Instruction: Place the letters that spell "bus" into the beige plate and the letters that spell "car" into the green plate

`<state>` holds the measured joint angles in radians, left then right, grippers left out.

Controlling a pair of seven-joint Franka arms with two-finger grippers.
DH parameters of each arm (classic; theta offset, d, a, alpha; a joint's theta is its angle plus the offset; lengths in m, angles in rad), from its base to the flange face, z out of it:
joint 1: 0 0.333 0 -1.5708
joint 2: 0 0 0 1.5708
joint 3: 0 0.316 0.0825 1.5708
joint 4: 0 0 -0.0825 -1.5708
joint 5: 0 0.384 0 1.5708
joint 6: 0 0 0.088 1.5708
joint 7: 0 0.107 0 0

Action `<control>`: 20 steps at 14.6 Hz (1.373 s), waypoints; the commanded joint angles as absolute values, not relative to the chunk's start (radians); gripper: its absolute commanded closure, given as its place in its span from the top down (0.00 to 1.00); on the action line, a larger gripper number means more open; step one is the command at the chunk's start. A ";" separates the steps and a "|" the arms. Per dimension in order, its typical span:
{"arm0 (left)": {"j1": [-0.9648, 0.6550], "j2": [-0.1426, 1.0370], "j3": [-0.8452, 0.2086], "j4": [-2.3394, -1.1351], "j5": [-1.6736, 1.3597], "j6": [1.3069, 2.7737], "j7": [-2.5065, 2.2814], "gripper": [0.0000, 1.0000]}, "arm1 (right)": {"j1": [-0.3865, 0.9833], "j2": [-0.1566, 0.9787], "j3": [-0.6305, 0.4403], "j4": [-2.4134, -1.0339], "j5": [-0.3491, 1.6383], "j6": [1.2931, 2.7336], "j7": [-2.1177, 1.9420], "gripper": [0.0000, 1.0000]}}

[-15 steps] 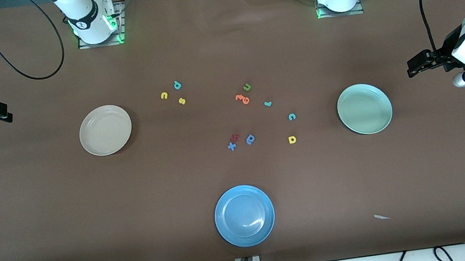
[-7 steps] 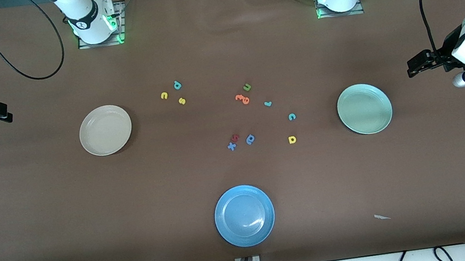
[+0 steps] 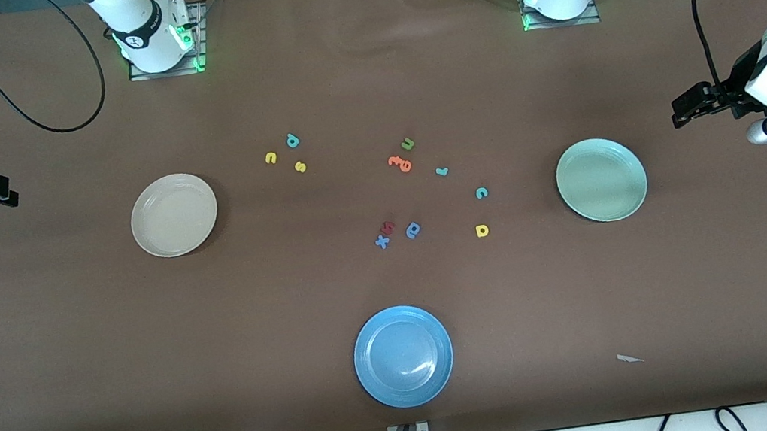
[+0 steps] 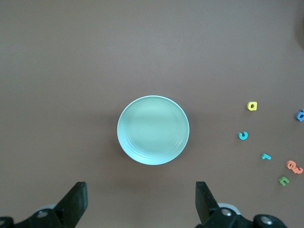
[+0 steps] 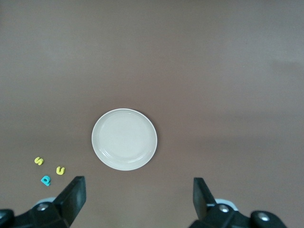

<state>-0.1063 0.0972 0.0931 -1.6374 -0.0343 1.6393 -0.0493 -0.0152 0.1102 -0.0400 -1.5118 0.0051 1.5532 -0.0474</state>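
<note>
Both grippers, left gripper [image 4: 137, 202] and right gripper [image 5: 137, 199], stand wide open, empty. Yellow "u" [image 3: 271, 158] looks light, soft foam; pinch its outer edges, approx. flat on worktop [image 3: 70, 354].

Empty beige plate [image 5: 124, 139], three letters [image 5: 48, 170] nearby

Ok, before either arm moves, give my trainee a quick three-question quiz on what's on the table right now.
1. True or false: the beige plate already holds a letter.
2. Which letter lies nearest the green plate? A) teal "c" B) yellow "s" C) blue "x"
3. Fill in: the left gripper and the right gripper both have their jaws ____.

Key: 1. False, it is empty. 2. A. 3. Open, nothing held.
</note>
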 commanded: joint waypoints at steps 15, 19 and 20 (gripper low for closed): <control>-0.107 0.078 0.094 -1.644 -0.012 1.626 -0.028 1.00 | 0.003 0.113 -0.032 -1.490 0.006 1.526 -0.048 1.00; -0.107 0.078 0.094 -1.644 -0.012 1.626 -0.028 1.00 | 0.005 0.114 -0.031 -1.490 0.005 1.526 -0.040 1.00; -0.107 0.078 0.094 -1.644 -0.012 1.626 -0.028 1.00 | 0.002 0.114 -0.032 -1.489 0.005 1.528 -0.041 1.00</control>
